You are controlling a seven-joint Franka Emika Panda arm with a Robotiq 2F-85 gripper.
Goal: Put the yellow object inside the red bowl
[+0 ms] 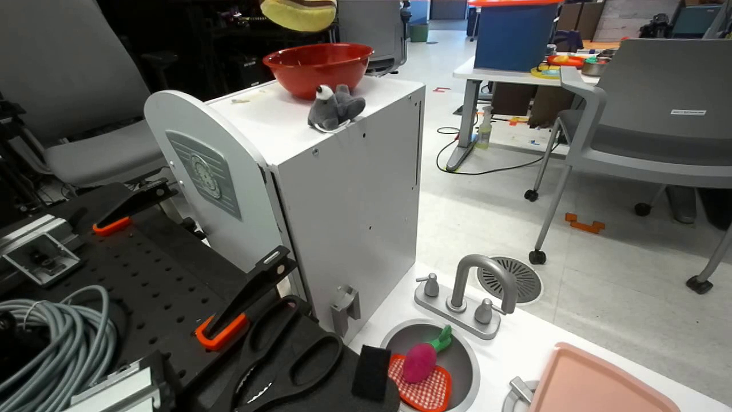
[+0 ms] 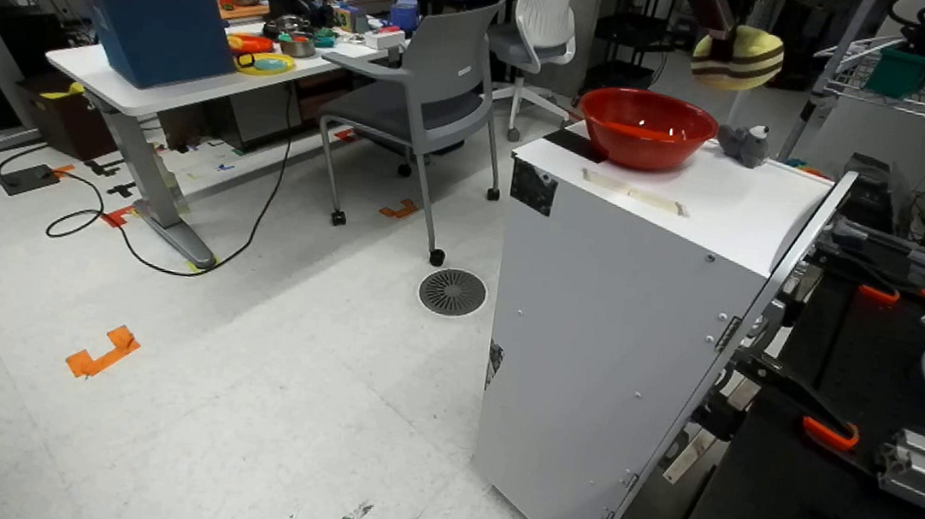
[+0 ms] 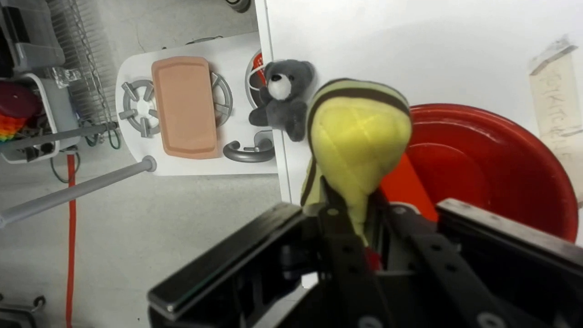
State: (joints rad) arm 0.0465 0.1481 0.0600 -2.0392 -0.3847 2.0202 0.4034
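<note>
Closest to the wrist camera, the black two-fingered gripper (image 3: pixel 353 196) was clamped on the tapering part of a plump, soft-looking yellow object (image 3: pixel 362 136). Quilted seams crossed its yellow face, edged by a dark brown stripe and a pale greenish band. Its pinched end was lost between the fingers, and in an exterior view the upper frame edge cut through the yellow object (image 1: pixel 298 16). It hung in the air, higher than the wide, glossy red bowl (image 3: pixel 510 150); whether squarely over the opening, I could not tell. Object and gripper hid part of the rim, and an orange-red patch (image 3: pixel 407 187) beside the fingers was hard to identify. The bowl stood on a white box-shaped cabinet (image 1: pixel 354 183), near a small grey plush bear (image 3: pixel 284 95). Lower and farther away lay a flat salmon-pink tray (image 3: pixel 184 109).
</note>
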